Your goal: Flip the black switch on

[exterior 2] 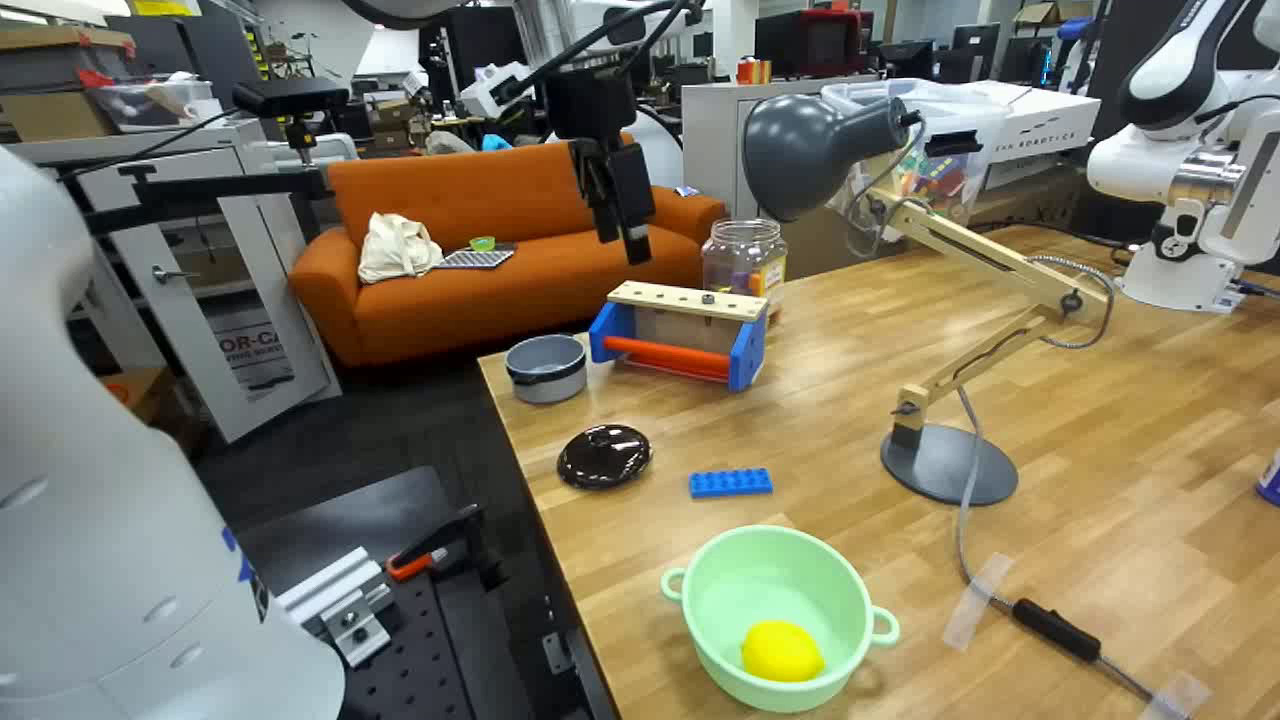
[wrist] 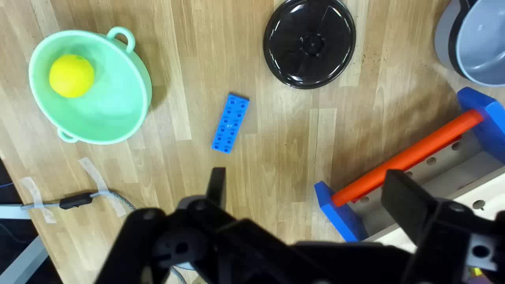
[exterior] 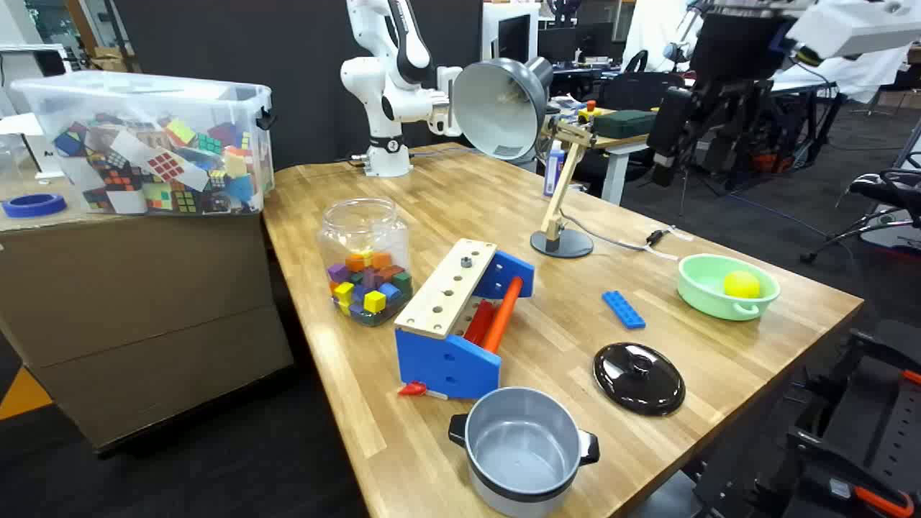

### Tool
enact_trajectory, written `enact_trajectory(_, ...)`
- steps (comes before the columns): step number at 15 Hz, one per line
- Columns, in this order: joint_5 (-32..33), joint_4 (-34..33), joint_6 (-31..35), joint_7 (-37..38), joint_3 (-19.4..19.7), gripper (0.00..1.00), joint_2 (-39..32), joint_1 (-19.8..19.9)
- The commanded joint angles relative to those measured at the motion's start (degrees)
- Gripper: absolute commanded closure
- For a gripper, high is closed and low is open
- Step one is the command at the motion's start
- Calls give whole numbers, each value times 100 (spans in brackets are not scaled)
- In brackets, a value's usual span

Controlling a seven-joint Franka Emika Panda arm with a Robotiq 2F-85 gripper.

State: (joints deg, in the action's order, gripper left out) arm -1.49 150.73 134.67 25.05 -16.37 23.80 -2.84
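Note:
The black switch [exterior 2: 1056, 629] is a small oblong block on a thin grey cord, lying on the wooden table near its edge. Strips of clear tape hold the cord on both sides of it. It also shows in an exterior view [exterior: 656, 237] and at the left of the wrist view [wrist: 75, 200]. The cord leads to the desk lamp [exterior 2: 950, 478] with a grey shade and wooden arm. My gripper [wrist: 307, 170] is open and empty, fingers wide apart. It hangs high above the table, well away from the switch, and shows in both exterior views [exterior: 669, 162] [exterior 2: 622, 245].
A green bowl [exterior 2: 700, 610] holding a yellow ball stands near the switch. A blue flat piece [wrist: 230, 123], a black pot lid [wrist: 309, 43], a grey pot [exterior: 524, 446], a toy workbench [exterior: 446, 360] and a jar of blocks [exterior: 365, 252] are also on the table.

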Motion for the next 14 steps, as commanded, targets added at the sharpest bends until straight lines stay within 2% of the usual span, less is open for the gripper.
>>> enact_trajectory(1, 46, -6, -14, 30, 85, 0, -6, -81)
enact_trajectory(9, 138, 5, 145, 33, 120, 0, -14, -17)
enact_trajectory(14, 388, -89, 309, 373, 309, 0, -141, 372)
